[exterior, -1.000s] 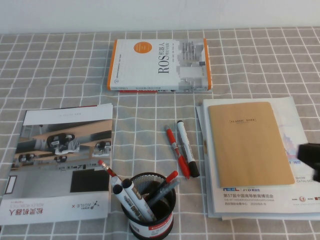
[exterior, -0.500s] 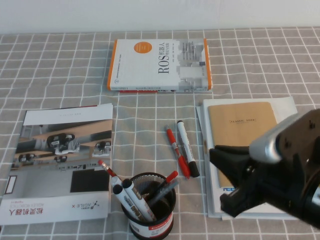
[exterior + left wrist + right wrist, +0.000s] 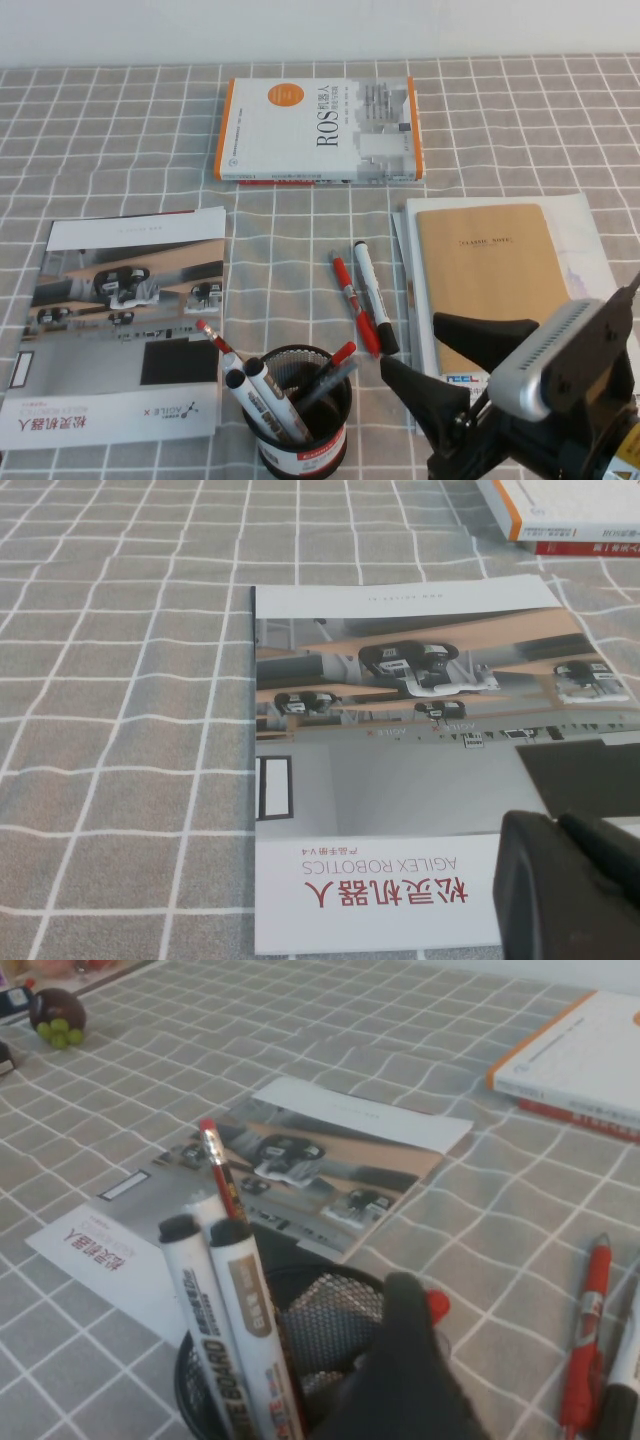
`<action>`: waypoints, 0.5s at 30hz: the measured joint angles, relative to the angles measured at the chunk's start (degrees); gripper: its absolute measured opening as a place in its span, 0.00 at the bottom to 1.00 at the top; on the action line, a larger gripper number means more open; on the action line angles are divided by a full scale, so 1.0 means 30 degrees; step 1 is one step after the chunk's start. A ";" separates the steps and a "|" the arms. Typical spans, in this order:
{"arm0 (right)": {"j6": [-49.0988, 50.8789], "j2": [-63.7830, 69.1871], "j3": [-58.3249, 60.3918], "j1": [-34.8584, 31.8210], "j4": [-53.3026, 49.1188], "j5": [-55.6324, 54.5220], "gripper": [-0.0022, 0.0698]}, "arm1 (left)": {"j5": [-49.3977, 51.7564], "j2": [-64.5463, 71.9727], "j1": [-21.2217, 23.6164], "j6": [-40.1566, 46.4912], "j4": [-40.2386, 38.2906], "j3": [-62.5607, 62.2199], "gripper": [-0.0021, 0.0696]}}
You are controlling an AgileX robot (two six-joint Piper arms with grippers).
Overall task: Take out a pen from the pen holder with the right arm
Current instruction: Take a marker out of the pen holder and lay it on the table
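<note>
The black mesh pen holder (image 3: 300, 440) stands at the table's front, holding two white board markers (image 3: 265, 395), a red pencil (image 3: 213, 335) and a red-capped pen (image 3: 337, 358). My right gripper (image 3: 412, 345) is open just right of the holder, level with its rim, with nothing between the fingers. In the right wrist view one black finger (image 3: 400, 1380) covers part of the holder (image 3: 230, 1400), close to the red cap (image 3: 438, 1306). My left gripper (image 3: 570, 890) is shut and hovers off the front left corner of the brochure (image 3: 400, 740).
A loose red pen (image 3: 353, 300) and a black-capped marker (image 3: 372, 295) lie just behind the holder. The brochure (image 3: 120, 320) is at the left, a white-and-orange book (image 3: 318, 130) at the back, and a tan notebook (image 3: 495, 285) on papers at the right.
My right arm has swung in from the right edge to the front, close beside the holder, and its fingers now stand spread apart. Nothing on the table has moved.
</note>
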 joint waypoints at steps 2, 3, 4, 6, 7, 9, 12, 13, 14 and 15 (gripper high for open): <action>0.0782 0.0379 0.0332 0.0000 -0.0420 -0.0692 0.66 | 0.0000 0.0000 0.0000 0.0000 0.0000 0.0000 0.02; 0.1271 0.0632 0.0530 0.0000 -0.0824 -0.1237 0.67 | 0.0000 0.0000 0.0000 0.0000 0.0000 0.0000 0.02; 0.1808 0.0870 0.0733 0.0000 -0.1242 -0.1891 0.67 | 0.0000 0.0000 0.0000 0.0000 0.0000 0.0000 0.02; 0.2655 0.1585 0.1233 0.0000 -0.2617 -0.3578 0.68 | 0.0000 0.0000 0.0000 0.0000 0.0000 0.0000 0.02; 0.2990 0.1993 0.1482 0.0000 -0.3337 -0.4801 0.68 | 0.0000 0.0000 0.0000 0.0000 0.0000 0.0000 0.02; 0.3390 0.2892 0.2120 0.0000 -0.4445 -0.7505 0.68 | 0.0000 0.0000 0.0000 0.0000 0.0000 0.0000 0.02; 0.3612 0.4347 0.2658 0.0000 -0.5029 -1.0327 0.68 | 0.0000 0.0000 0.0000 0.0000 0.0000 0.0000 0.02; 0.3612 0.4691 0.2698 0.0000 -0.5080 -1.0609 0.68 | 0.0000 0.0000 0.0000 0.0000 0.0000 0.0000 0.02; 0.3612 0.5428 0.2740 0.0000 -0.5210 -1.1100 0.68 | 0.0000 0.0000 0.0000 0.0000 0.0000 0.0000 0.02; 0.3612 0.6074 0.2781 0.0000 -0.5348 -1.1293 0.68 | 0.0000 0.0000 0.0000 0.0000 0.0000 0.0000 0.02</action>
